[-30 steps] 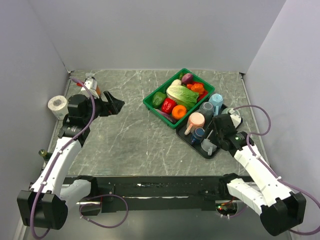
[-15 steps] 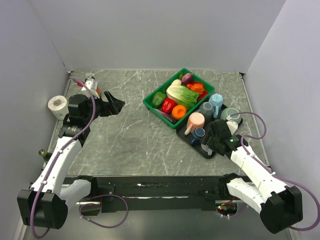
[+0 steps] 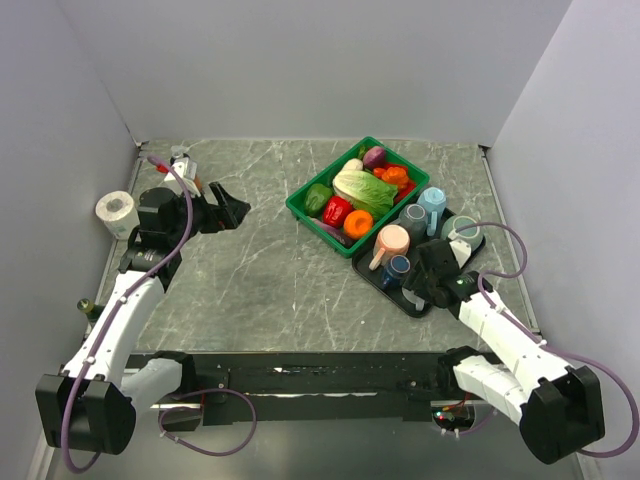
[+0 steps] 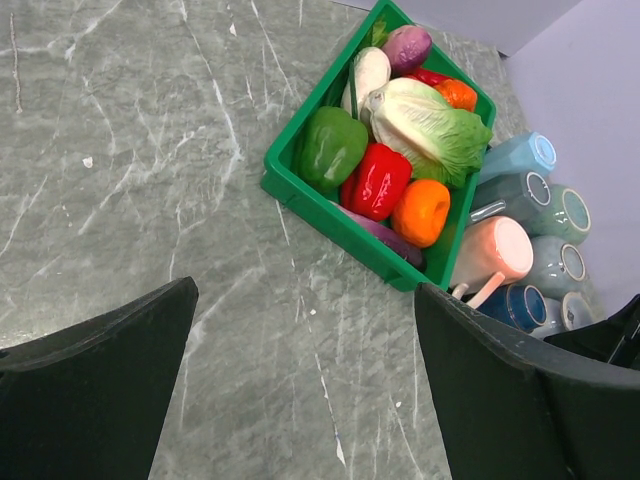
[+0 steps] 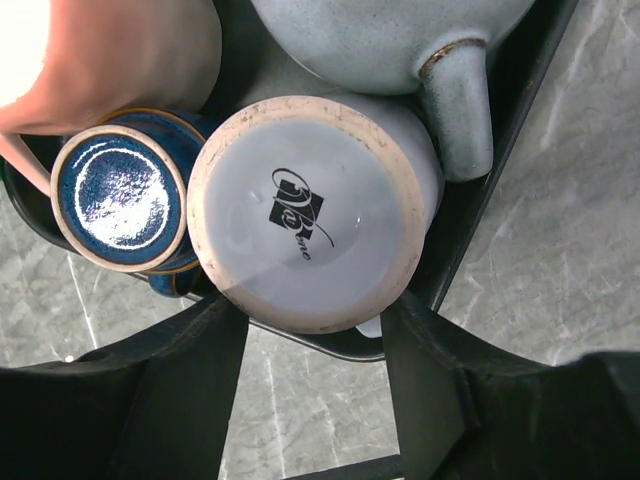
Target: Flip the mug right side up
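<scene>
- Left gripper [image 4: 305,300]: jaws wide, empty, over bare table [image 4: 150,150], well left of the action.
- Green basket [image 4: 330,228]: mid-scene, full of vegetables.
- Black tray [image 5: 505,120]: right of basket.
- Mug [image 5: 312,222]: tray's near-right corner, base up. Nothing turned yet.
- Right gripper [image 5: 312,310]: about half open and closing, straddling mug, contact unclear.
- Remaining: grasp, lift, flip, set down.
- Tight spots: blue mug [image 5: 120,195] just beside on left, tray wall close on near and right sides.
- Open room: on table, leftward.

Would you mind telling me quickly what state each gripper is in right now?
Left gripper: open, holding nothing.
Right gripper: about half open and closing, straddling the edge of the upside-down mug, not shut on it.
</scene>
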